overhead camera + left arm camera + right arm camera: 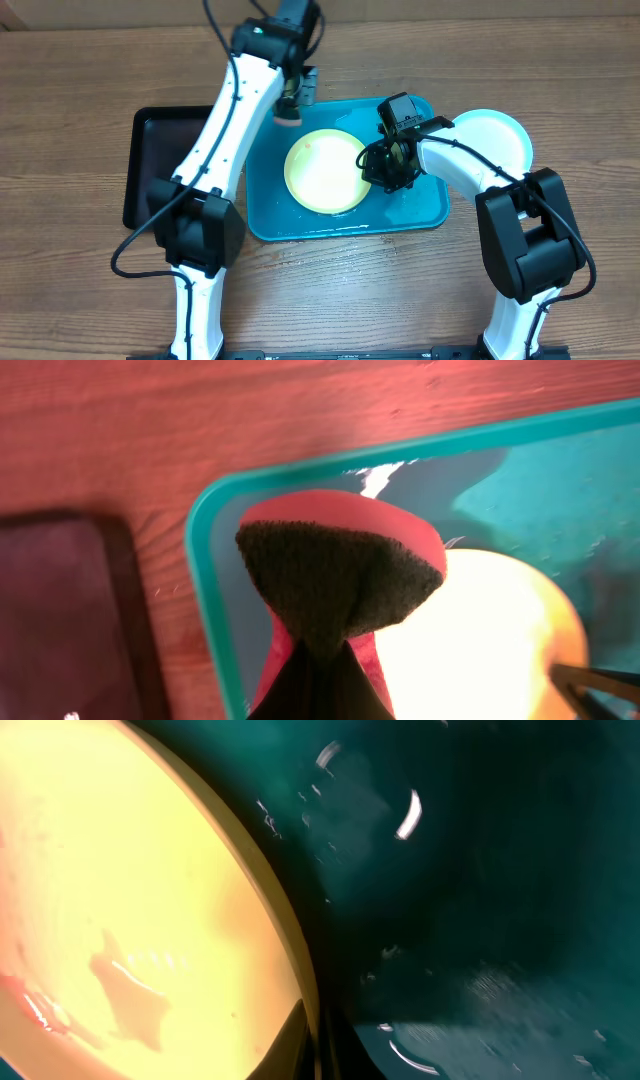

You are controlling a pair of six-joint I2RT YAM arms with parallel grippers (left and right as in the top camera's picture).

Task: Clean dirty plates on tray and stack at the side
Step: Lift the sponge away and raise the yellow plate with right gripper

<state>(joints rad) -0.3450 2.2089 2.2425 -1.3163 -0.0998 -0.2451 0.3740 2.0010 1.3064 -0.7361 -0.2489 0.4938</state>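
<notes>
**Table** (80, 80): brown wood grain; it carries everything listed below.

**Tray** (420, 205): turquoise, rectangular, with rounded corners and a raised rim. It lies at the middle of the table. Its floor is wet, with droplets and glints showing in the right wrist view (480, 870).

**Yellow-green plate** (325, 170): round and shallow. It lies flat inside the tray, left of the tray's centre. There is a red smear and a wet patch on its inner surface (40, 1005).

**Pale plate** (495, 135): white with a light teal rim. It sits on the table just beside the tray's far right corner, outside the tray. The right arm partly covers it. Whether it is one plate or more cannot be told.

**Black tray** (150, 150): smaller and rectangular. It sits on the table just left of the turquoise tray, apart from it.

**Sponge** (340, 575): pink-red body with a dark scouring face. It hangs over the tray's far left corner, by the far edge of the yellow-green plate.

**Left tool** (293, 100): clamped on the sponge, which it holds above the tray's far left corner.

**Right tool** (390, 160): low over the tray at the right edge of the yellow-green plate. Its fingertips (305, 1040) are drawn together on the plate's rim.
</notes>
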